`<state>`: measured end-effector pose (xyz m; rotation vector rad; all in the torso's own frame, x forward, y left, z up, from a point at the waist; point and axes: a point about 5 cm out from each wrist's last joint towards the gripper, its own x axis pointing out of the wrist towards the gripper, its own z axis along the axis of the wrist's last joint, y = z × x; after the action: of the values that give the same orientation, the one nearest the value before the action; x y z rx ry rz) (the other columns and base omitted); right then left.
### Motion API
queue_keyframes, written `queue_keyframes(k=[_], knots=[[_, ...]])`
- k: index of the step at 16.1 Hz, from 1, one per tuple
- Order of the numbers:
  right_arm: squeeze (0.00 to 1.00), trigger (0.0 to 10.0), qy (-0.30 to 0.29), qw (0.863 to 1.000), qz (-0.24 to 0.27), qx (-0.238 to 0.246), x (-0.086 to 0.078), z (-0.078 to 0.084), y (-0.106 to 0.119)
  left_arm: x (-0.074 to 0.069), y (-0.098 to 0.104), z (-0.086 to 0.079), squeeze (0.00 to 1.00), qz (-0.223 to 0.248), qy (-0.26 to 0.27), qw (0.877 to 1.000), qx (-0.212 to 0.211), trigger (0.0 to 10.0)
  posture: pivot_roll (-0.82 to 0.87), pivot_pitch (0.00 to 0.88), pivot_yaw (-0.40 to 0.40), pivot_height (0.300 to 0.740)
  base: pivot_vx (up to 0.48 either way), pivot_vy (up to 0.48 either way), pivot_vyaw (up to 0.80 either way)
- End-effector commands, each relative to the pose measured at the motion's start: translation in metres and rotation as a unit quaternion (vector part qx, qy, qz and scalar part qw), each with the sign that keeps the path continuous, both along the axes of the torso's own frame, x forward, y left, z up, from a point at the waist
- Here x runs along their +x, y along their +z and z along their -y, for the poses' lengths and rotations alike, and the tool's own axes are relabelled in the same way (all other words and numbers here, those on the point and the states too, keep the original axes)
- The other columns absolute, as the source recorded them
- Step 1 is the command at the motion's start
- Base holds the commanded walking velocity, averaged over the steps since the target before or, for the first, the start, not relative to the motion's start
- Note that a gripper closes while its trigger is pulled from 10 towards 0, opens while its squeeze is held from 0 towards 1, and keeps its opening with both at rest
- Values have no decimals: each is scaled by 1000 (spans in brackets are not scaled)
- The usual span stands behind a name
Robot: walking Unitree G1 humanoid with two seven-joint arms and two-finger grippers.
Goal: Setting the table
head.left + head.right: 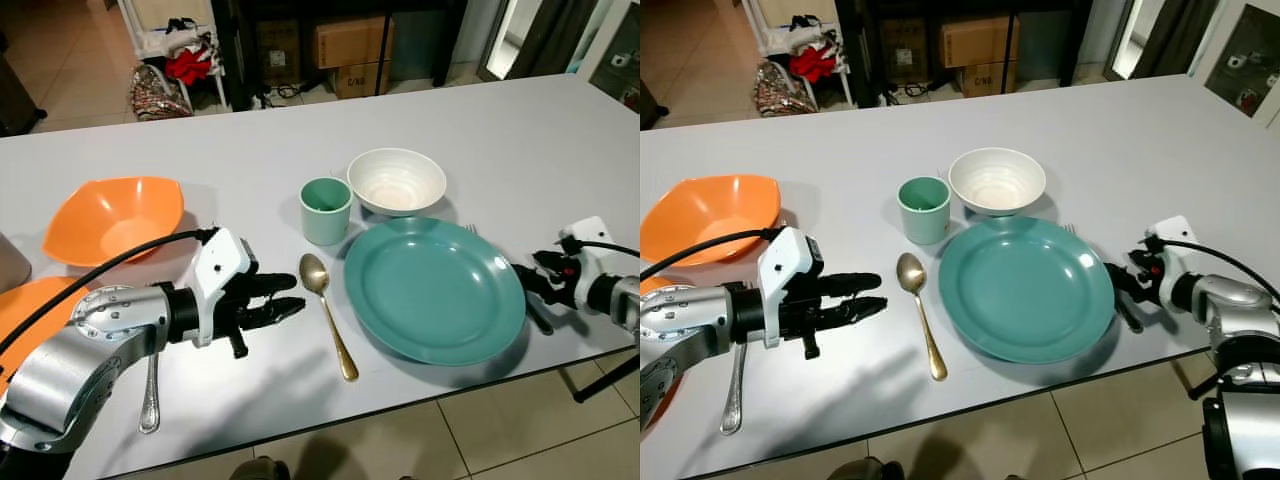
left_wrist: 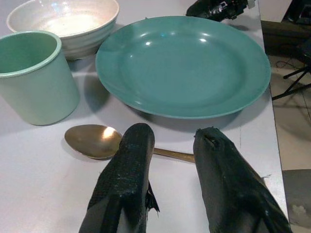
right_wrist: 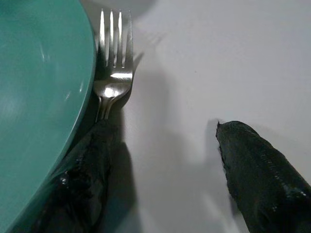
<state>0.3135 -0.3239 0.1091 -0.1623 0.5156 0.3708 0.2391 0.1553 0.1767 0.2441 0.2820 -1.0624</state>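
A glossy teal plate [image 1: 434, 289] anchors the setting on the matte grey table [image 1: 520, 150]. The gold spoon [image 1: 327, 310] lies just left of it, the steel fork [image 3: 112, 73] tucked against its right rim. Both the left gripper [image 1: 285, 300] and right gripper [image 3: 165, 170] stand open, empty.

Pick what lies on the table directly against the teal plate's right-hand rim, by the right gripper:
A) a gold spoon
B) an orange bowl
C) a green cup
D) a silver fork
D: the silver fork lies along the teal plate rim, beside the open right gripper.
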Motion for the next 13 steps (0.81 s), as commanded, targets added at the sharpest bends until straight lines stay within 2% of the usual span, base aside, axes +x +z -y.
queue_keyframes(k=[1, 4, 8, 13], knots=[[0, 10000, 5, 1000, -12, 0, -1, -2, -4, -2, 5, -1, 0, 7, -1, 1000, 1, 10000, 80, 98, 44, 740, 0, 0, 0], [0, 10000, 9, 1000, -9, -6, -4, 5, 1, 1, 6, 1, 0, 8, -1, 1000, 0, 10000, 74, 93, 45, 740, 0, 0, 0], [0, 10000, 31, 995, -59, -67, -22, 22, -6, 2, 5, 5, 0, 8, -6, 1000, -4, 10000, 67, 83, 47, 740, 0, 0, 0], [0, 10000, 31, 997, -51, -55, -30, 41, 11, 1, 6, 7, 0, 13, -9, 1000, -8, 10000, 59, 69, 45, 740, 0, 0, 0]])
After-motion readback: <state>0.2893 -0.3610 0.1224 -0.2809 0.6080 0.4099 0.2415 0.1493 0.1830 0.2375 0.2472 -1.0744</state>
